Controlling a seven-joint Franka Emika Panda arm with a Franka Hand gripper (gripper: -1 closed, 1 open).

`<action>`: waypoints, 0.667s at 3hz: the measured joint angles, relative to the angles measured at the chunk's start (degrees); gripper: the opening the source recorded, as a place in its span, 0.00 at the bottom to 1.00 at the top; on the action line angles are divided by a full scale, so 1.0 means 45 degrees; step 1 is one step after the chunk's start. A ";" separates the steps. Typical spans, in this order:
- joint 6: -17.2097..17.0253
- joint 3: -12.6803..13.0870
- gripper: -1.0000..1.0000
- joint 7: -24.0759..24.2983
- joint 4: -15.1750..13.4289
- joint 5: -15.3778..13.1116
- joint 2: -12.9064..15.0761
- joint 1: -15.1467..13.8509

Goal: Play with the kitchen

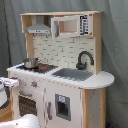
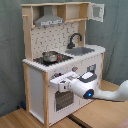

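The kitchen [image 1: 65, 95] [image 2: 37, 80] is a tall toy of white panels and light wood, seen in both exterior views. It has a grey hood [image 1: 39, 27], a black faucet [image 1: 84, 59] [image 2: 75, 39], a sink [image 1: 72, 74] and a windowed oven door [image 1: 27, 102]. A small metal pot [image 1: 31, 62] [image 2: 50, 56] stands on the hob. My gripper [image 2: 60, 82] is at the front panel, just above the oven door, by the knobs. In the first exterior view the gripper [image 1: 7, 82] shows only at the left edge.
A grey curtain [image 1: 115, 50] hangs behind the kitchen. An upper cupboard door [image 2: 97, 11] stands open at the top right. My white arm [image 2: 107, 95] reaches in from the second exterior view's lower right over a wooden floor [image 2: 20, 120].
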 joint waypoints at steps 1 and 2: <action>0.0000 -0.0007 0.00 -0.0960 0.0030 -0.0945 0.0000 -0.0010; 0.0000 0.0003 0.00 -0.1042 0.0047 -0.1462 0.0025 -0.0014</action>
